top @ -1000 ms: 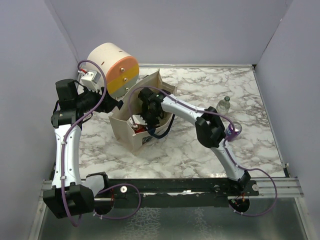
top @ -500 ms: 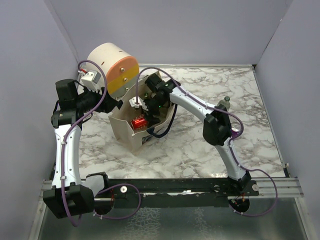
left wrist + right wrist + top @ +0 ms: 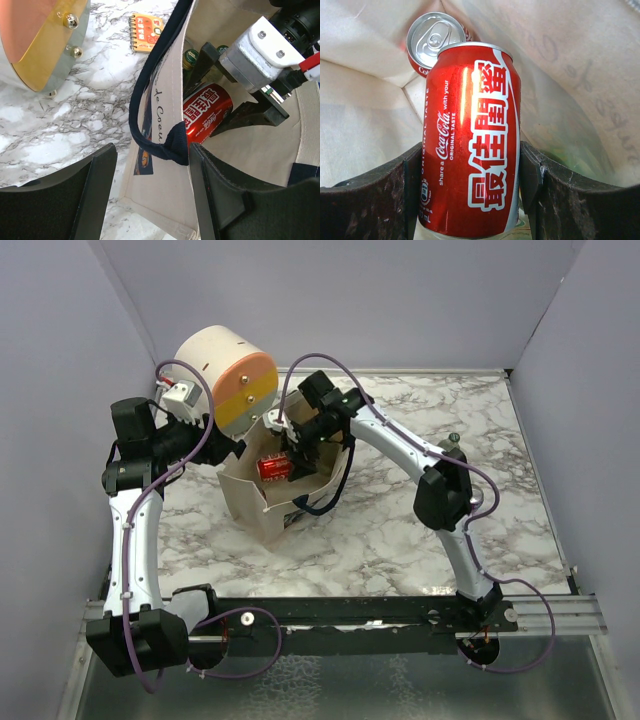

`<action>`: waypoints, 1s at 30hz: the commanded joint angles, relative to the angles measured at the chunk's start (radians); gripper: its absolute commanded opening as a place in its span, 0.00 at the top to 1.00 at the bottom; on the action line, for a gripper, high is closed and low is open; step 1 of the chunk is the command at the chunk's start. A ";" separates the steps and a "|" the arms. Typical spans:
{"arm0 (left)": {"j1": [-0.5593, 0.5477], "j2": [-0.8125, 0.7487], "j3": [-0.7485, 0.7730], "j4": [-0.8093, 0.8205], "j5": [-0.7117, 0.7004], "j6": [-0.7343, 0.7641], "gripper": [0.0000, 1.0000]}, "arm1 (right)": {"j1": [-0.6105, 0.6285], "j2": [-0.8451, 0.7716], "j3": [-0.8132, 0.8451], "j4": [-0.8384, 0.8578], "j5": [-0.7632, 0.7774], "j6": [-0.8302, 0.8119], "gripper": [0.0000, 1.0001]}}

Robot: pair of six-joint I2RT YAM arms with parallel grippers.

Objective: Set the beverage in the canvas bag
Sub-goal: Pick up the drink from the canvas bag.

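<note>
The canvas bag [image 3: 250, 510] stands open near the table's left middle, beige with a navy handle [image 3: 145, 120]. My right gripper [image 3: 280, 462] reaches into its mouth, shut on a red cola can [image 3: 271, 468] lying on its side. The can [image 3: 470, 125] fills the space between both pads in the right wrist view. A second red can [image 3: 436, 36] lies deeper inside the bag, and green bottles [image 3: 189, 56] show there too. My left gripper [image 3: 150, 155] is open, its jaws straddling the bag's left wall and handle, at the bag's left rim [image 3: 228, 450].
The cream-and-orange drum [image 3: 228, 375] stands just behind the bag, close to the left arm. An orange spiral notebook [image 3: 146, 32] lies on the marble beyond the bag. A small bottle [image 3: 452, 443] stands on the right of the table behind the right arm.
My right gripper, with the red can, has shifted toward the far side of the bag's mouth, and its elbow swung right. The left arm has not moved.
</note>
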 commanded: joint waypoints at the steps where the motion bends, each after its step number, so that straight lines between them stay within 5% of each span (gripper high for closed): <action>1: 0.009 -0.004 0.032 0.025 0.037 0.016 0.38 | -0.012 -0.082 0.048 0.102 -0.080 0.082 0.99; 17: 0.009 0.103 0.186 0.134 0.123 -0.047 0.38 | -0.113 -0.250 -0.095 0.318 -0.076 0.308 0.99; 30: -0.073 0.239 0.304 0.403 0.232 -0.523 0.34 | -0.133 -0.393 -0.207 0.606 -0.015 0.535 0.99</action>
